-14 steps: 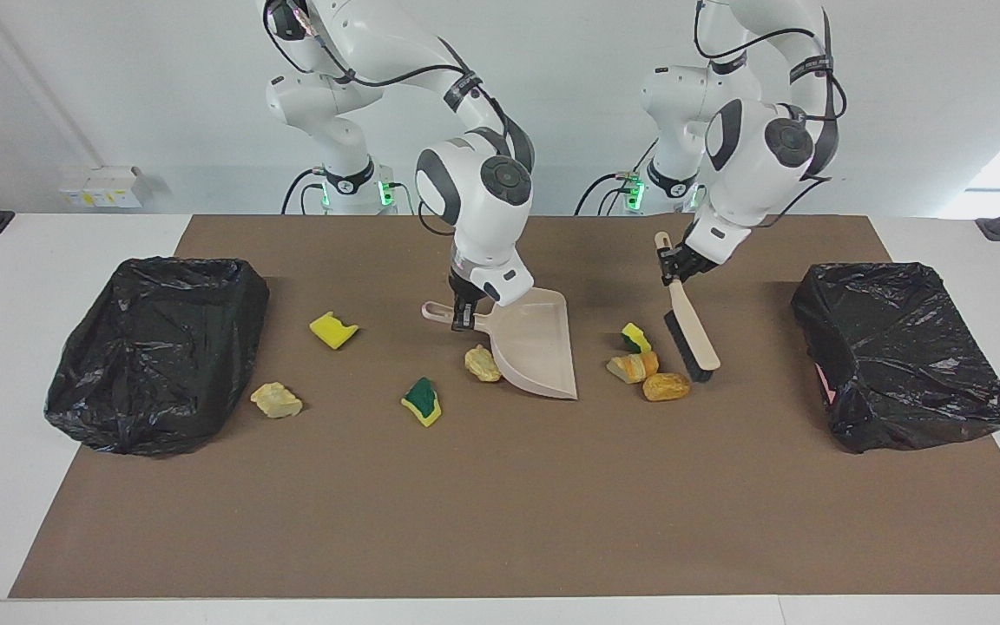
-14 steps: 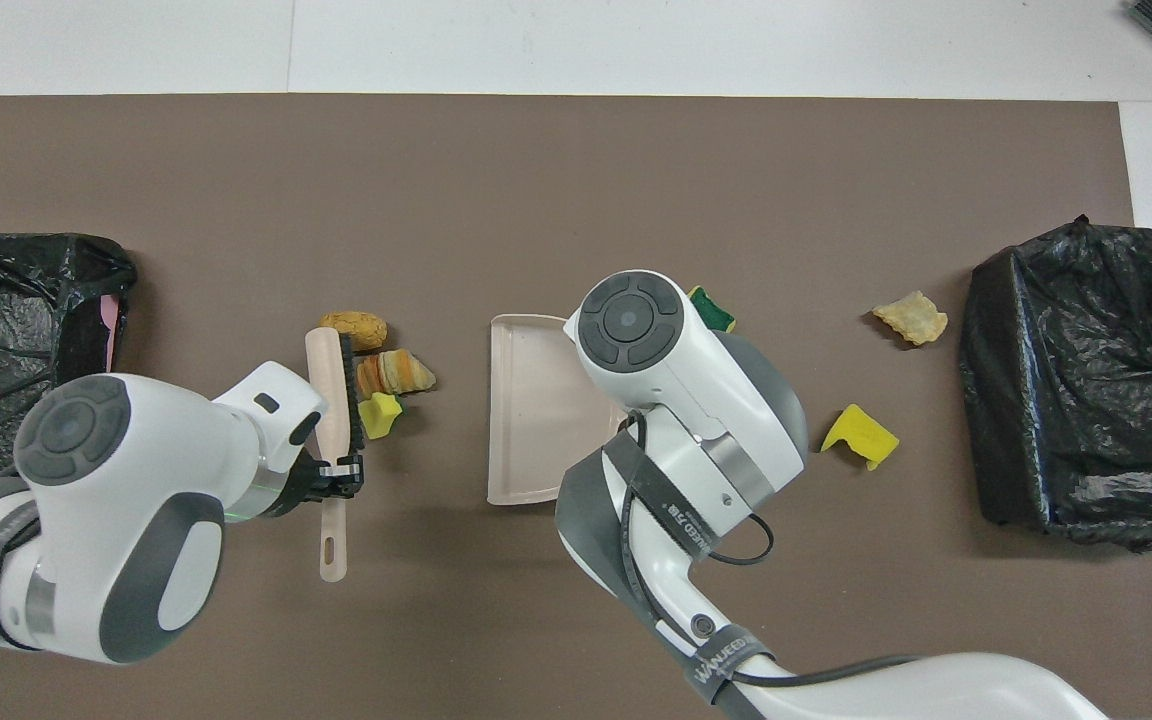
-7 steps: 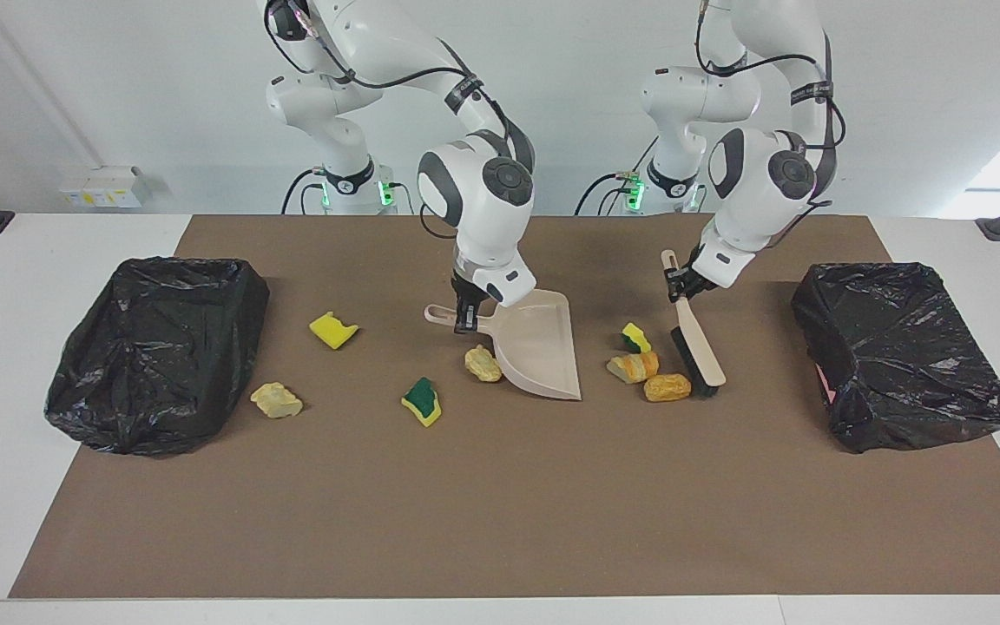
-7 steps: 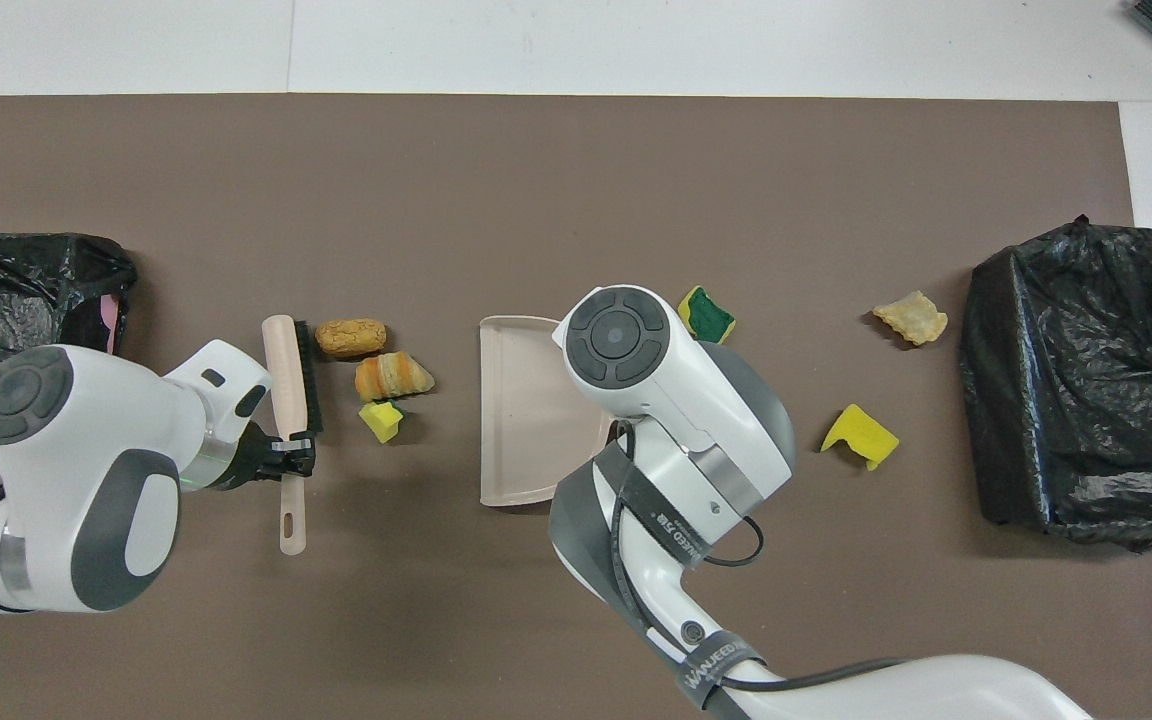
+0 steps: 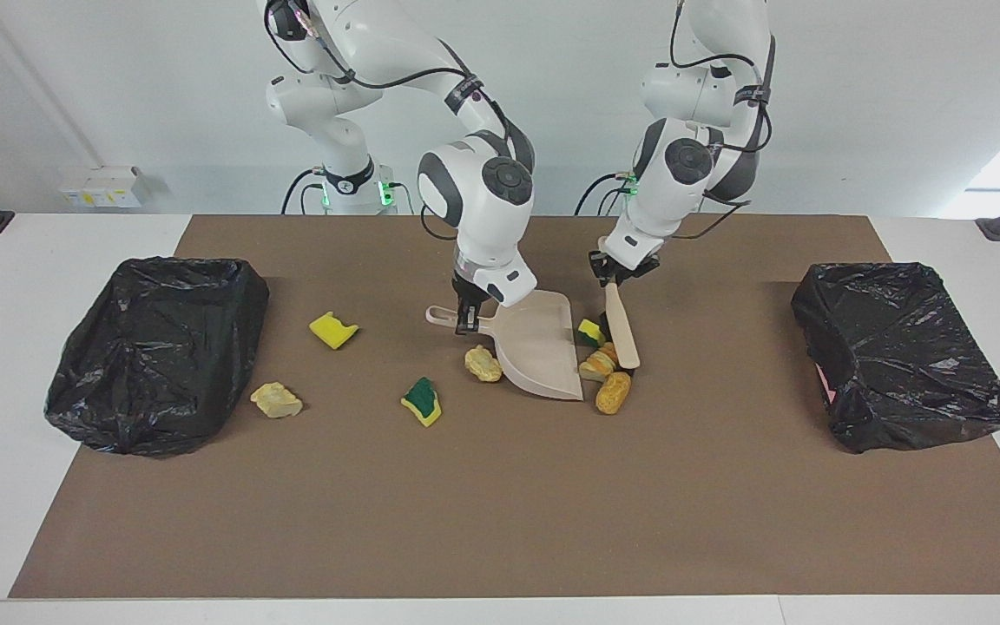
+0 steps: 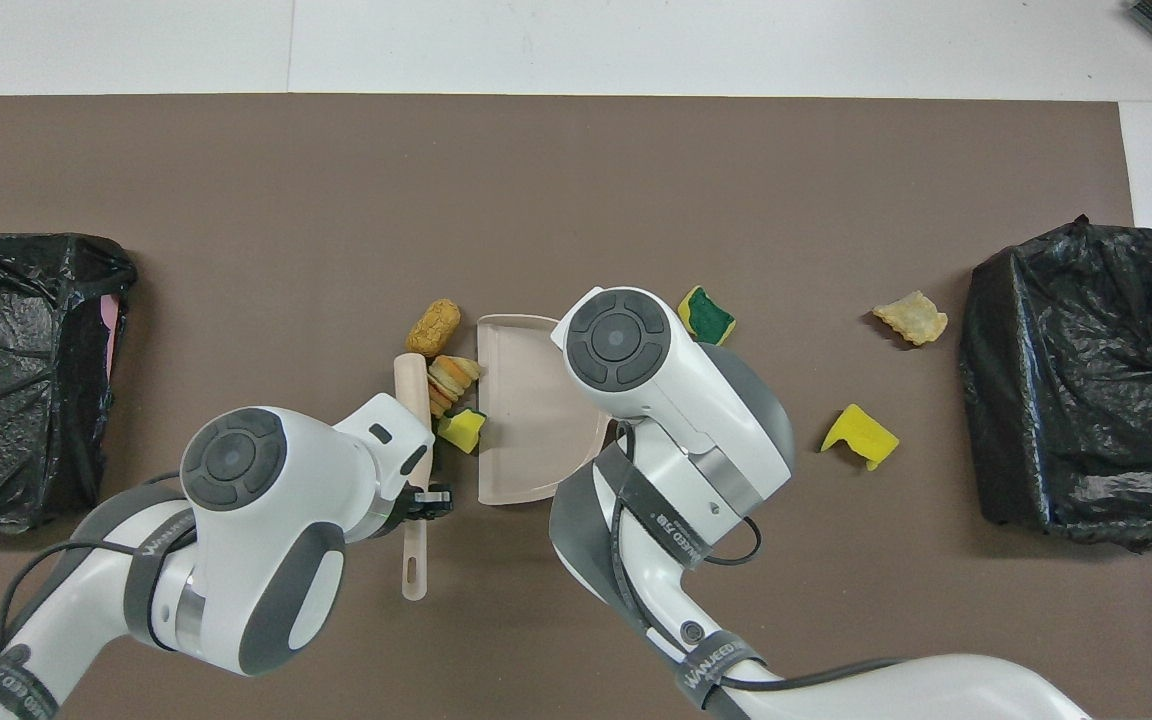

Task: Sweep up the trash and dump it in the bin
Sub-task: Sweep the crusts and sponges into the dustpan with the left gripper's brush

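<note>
My right gripper (image 5: 463, 319) is shut on the handle of the beige dustpan (image 5: 539, 347), which rests tilted on the brown mat. My left gripper (image 5: 611, 276) (image 6: 428, 498) is shut on the brush (image 5: 621, 328) (image 6: 412, 395). The bristles press three pieces of trash against the pan's open edge: a yellow-green chunk (image 6: 461, 428), a striped orange chunk (image 6: 454, 375) and an orange chunk (image 5: 613, 392) at the pan's corner. Other trash lies toward the right arm's end: a beige chunk (image 5: 483, 365) beside the pan, a green-yellow one (image 5: 422, 401), a yellow one (image 5: 332, 330) and a pale one (image 5: 276, 400).
Two bins lined with black bags stand on the mat, one (image 5: 157, 351) at the right arm's end and one (image 5: 899, 351) at the left arm's end. In the overhead view the right arm covers the dustpan's handle and the beige chunk.
The left gripper has swept the brush sideways toward the dustpan, pushing the three chunks against its open edge. The orange chunk has turned. The dustpan has barely shifted.
</note>
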### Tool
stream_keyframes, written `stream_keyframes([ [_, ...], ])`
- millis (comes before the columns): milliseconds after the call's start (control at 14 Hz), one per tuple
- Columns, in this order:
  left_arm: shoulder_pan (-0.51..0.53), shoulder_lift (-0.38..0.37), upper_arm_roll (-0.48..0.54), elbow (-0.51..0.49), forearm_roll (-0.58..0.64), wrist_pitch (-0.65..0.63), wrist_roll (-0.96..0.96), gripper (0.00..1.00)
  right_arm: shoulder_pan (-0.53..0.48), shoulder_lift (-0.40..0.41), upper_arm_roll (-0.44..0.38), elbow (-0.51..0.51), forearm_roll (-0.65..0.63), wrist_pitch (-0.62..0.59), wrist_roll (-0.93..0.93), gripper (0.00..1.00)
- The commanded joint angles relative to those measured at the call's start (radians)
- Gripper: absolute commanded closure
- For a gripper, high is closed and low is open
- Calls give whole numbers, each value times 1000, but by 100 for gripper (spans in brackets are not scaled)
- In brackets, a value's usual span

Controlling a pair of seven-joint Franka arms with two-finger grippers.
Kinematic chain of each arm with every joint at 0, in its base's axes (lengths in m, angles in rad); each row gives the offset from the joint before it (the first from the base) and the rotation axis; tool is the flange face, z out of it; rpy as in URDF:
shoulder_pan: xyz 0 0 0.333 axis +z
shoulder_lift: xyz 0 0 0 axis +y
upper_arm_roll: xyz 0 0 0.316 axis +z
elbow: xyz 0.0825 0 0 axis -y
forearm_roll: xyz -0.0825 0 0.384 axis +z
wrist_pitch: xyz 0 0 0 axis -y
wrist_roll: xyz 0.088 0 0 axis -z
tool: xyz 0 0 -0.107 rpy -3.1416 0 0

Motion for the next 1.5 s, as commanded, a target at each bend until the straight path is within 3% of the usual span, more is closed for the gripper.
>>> stream_keyframes([
  [0, -86, -11, 14, 5, -39, 25, 8, 100, -3, 3, 7, -21, 4, 58, 12, 100],
  [215, -98, -23, 13, 61, -39, 6, 19, 100, -3, 3, 7, -21, 4, 59, 12, 100],
  [358, -80, -37, 22, 118, -39, -94, 38, 100, -5, 3, 7, -21, 4, 57, 12, 100],
  [573, 46, -10, 22, 230, 80, -197, 112, 100, -3, 1, 7, -21, 4, 48, 12, 100],
  [645, 72, 15, 22, 256, 149, -180, 159, 100, -3, 1, 7, -21, 4, 46, 12, 100],
  [860, 199, 105, 22, 304, 179, -85, 369, 100, -3, 1, 7, -21, 4, 43, 12, 100],
  [1075, 221, 306, 22, 469, 234, -50, 396, 100, -3, 1, 7, -21, 4, 42, 12, 100],
  [1218, 215, 325, 21, 430, 231, -18, 463, 100, -3, 1, 7, -21, 4, 40, 12, 100],
  [1433, 205, 271, 14, 315, 225, -16, 476, 100, -5, -2, 7, -32, 4, 42, 12, 100],
])
